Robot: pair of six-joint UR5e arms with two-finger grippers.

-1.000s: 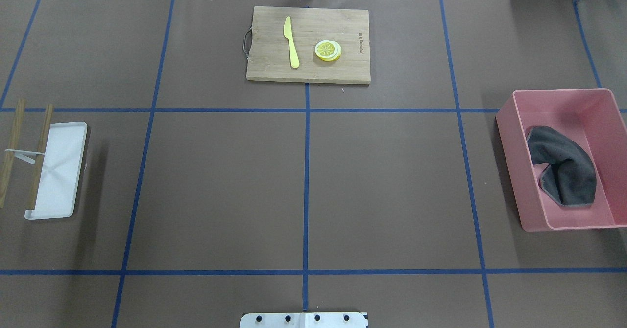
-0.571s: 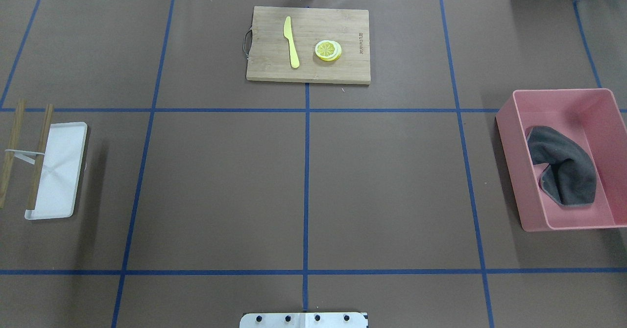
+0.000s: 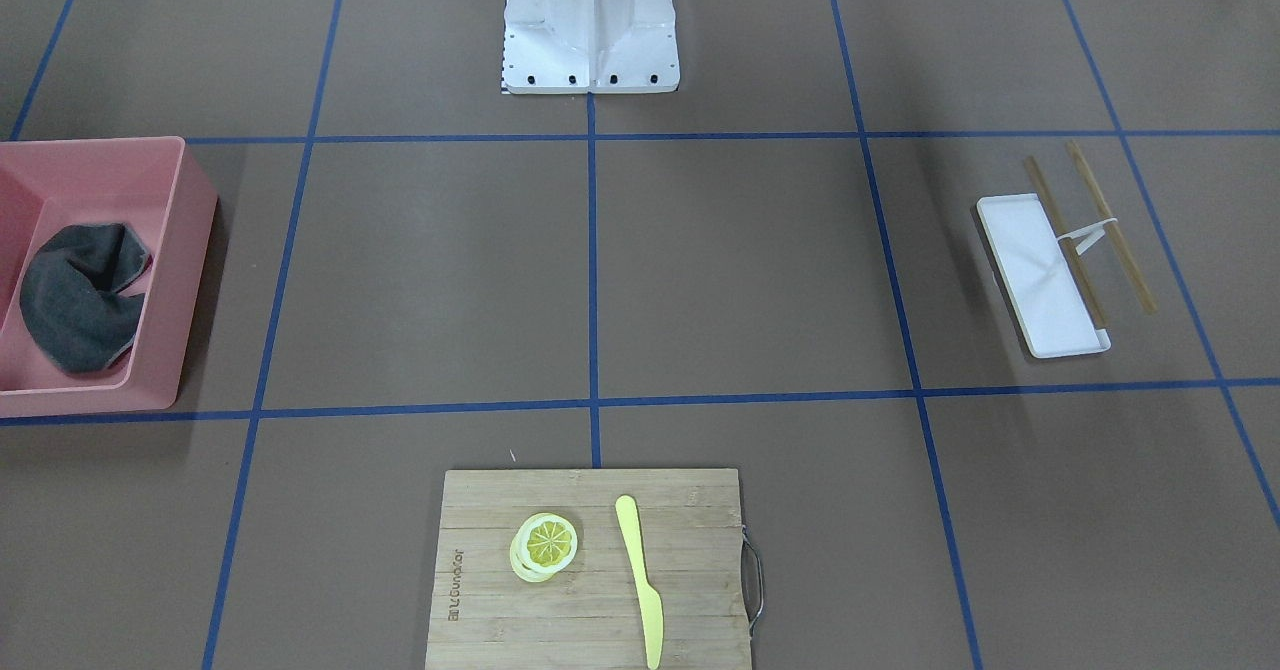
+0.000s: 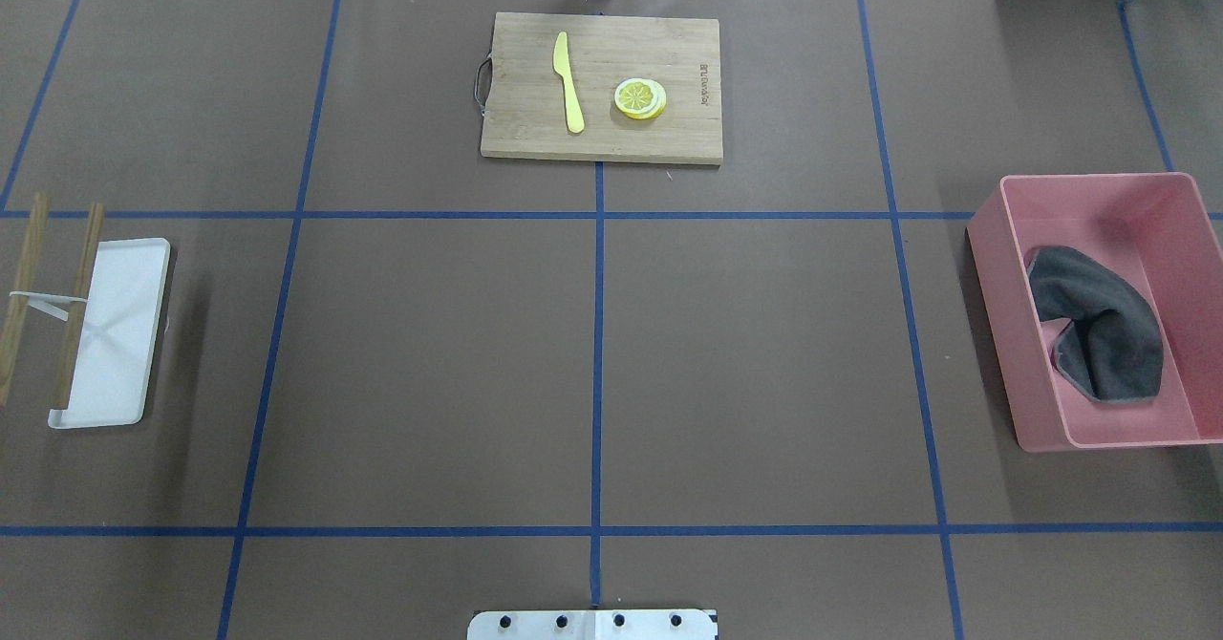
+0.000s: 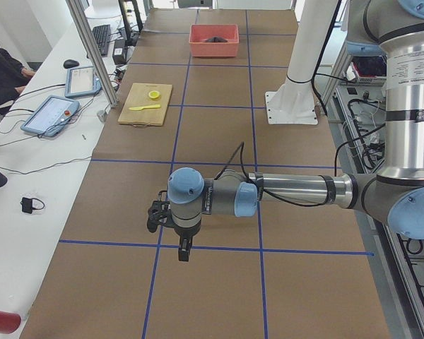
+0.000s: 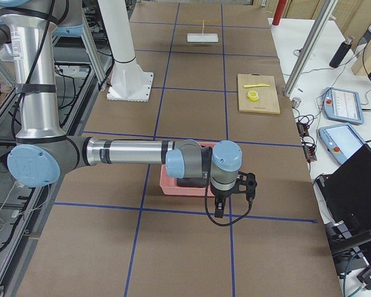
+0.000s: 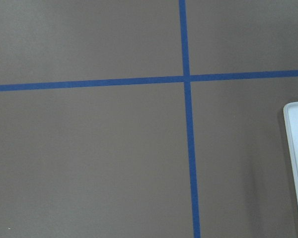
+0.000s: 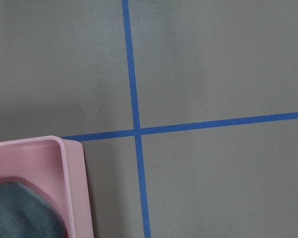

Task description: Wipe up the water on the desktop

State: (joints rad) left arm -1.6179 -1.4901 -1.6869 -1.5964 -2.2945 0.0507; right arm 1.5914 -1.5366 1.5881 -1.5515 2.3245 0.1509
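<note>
grey cloth (image 4: 1099, 334) lies in pink bin (image 4: 994, 277) on desktop (image 4: 764, 353).

In the overhead view the desktop (image 4: 745, 363) is open brown surface through the whole middle, between the cutting board (image 4: 535, 134) at top centre and the robot's base plate (image 4: 592, 626) at bottom centre. A knife (image 4: 569, 81) and lemon slices (image 4: 640, 98) lie flat on the board. At the right edge stands a pink bin (image 4: 1013, 334), high-walled and open on top, with a dark cloth (image 4: 1099, 330) inside. At the left edge lies a low white tray (image 4: 119, 353), with two wooden sticks (image 4: 78, 301) along its outer side. In the side views the left arm (image 5: 297, 191) reaches high across the table's near end. The right arm (image 6: 130, 151) does likewise, its wrist over the bin.
</note>
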